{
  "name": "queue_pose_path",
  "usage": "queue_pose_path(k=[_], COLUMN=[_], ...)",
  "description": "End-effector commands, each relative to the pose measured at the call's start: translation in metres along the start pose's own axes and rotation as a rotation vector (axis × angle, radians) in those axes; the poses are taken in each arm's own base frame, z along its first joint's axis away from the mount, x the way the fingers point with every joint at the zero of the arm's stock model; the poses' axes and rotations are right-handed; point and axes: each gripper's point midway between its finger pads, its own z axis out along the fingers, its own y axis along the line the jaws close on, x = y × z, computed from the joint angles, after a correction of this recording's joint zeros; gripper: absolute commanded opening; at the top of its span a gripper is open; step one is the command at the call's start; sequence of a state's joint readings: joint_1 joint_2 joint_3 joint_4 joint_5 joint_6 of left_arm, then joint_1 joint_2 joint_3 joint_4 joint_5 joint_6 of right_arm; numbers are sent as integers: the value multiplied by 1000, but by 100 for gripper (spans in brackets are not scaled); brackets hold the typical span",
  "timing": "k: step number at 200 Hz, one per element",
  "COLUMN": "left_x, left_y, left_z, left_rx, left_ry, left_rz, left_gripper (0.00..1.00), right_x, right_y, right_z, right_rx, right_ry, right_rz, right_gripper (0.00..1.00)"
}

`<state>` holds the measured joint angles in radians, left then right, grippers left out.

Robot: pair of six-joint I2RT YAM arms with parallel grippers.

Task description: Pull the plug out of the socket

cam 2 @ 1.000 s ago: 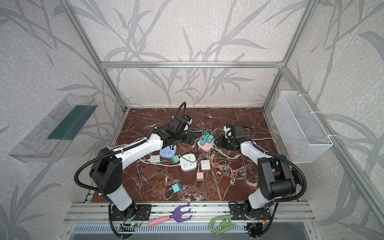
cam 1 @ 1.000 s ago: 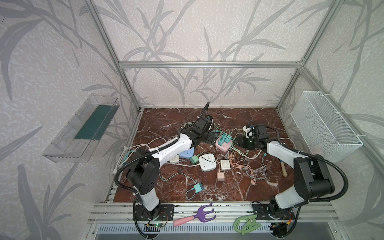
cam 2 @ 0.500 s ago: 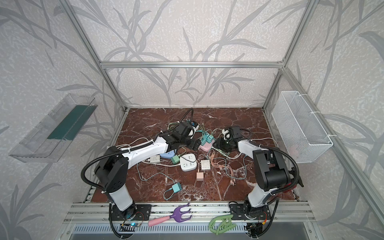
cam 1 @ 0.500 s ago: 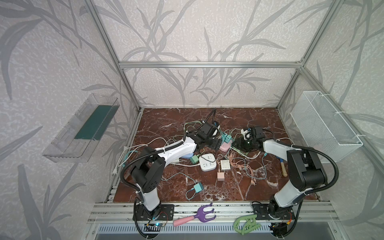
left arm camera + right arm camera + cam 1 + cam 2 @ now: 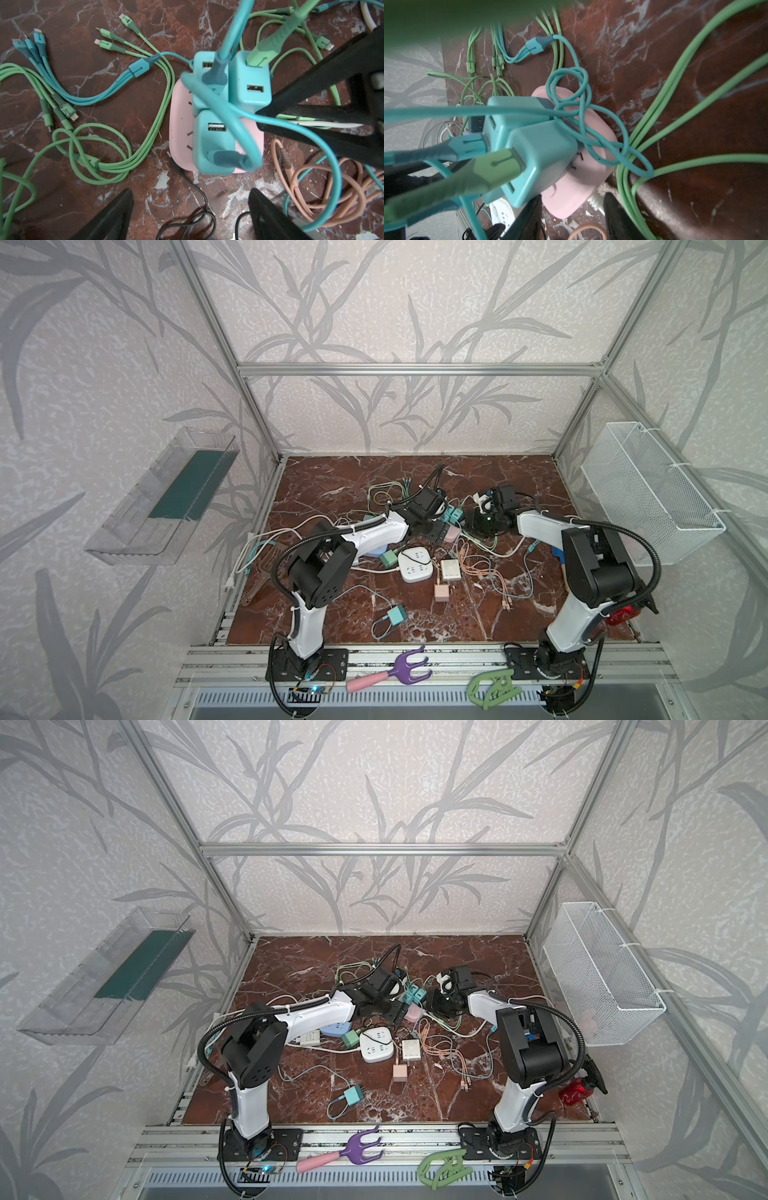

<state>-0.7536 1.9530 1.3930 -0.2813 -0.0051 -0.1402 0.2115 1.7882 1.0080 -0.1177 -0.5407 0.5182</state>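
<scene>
1. Since a second ago, the left arm (image 5: 374,533) has swung in toward the middle and now reaches over the cable heap. The right arm (image 5: 540,526) has edged inward, its elbow folded back. The pink socket (image 5: 179,118) lies about where it did.
2. Nearest, on the front rail: a purple rake (image 5: 405,668) with a pink handle, lying flat.
3. Front part of the marble table top (image 5: 332,497): a lone teal adapter (image 5: 395,615), its thin cable looped beside it. Behind it sits a small pink charger (image 5: 441,592). Behind that, a white power strip (image 5: 415,566) and a white charger (image 5: 450,569) lie side by side.
4. Middle: the pink socket sits on the marble between the two grippers. Three teal plugs (image 5: 203,143) stand in its face, all seated and packed against one another. Teal cables and one green cable run from their ports.
5. Left gripper (image 5: 190,192): jaws spread wide, with only marble and a stray cord between them. The fingertips are short of the socket, near the closest plug but not touching it.
6. Right gripper (image 5: 572,196): half open and closing at a corner of the pink socket on the far side from the left one, not yet clamped on it.
7. Farthest: green cables (image 5: 116,166) fan out beyond the socket toward the back wall.
</scene>
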Motion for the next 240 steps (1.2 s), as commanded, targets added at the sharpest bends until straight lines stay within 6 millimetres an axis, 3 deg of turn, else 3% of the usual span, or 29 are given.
queue_pose_path(k=[1, 87, 172, 240], left_x=[-1, -7, -19, -16], left_y=[2, 8, -2, -7], left_z=[4, 22, 28, 40], left_rx=[-28, -81, -25, -9], left_ry=[17, -5, -66, -70], left_rz=[4, -62, -70, -56], left_gripper=[87, 82, 75, 64], right_x=[-2, 8, 11, 10], right_y=[5, -6, -5, -4], right_z=[0, 4, 7, 11], right_rx=[-8, 55, 58, 50], right_ry=[15, 61, 67, 68], right_rz=[-25, -35, -36, -31], right_gripper=[49, 48, 47, 47])
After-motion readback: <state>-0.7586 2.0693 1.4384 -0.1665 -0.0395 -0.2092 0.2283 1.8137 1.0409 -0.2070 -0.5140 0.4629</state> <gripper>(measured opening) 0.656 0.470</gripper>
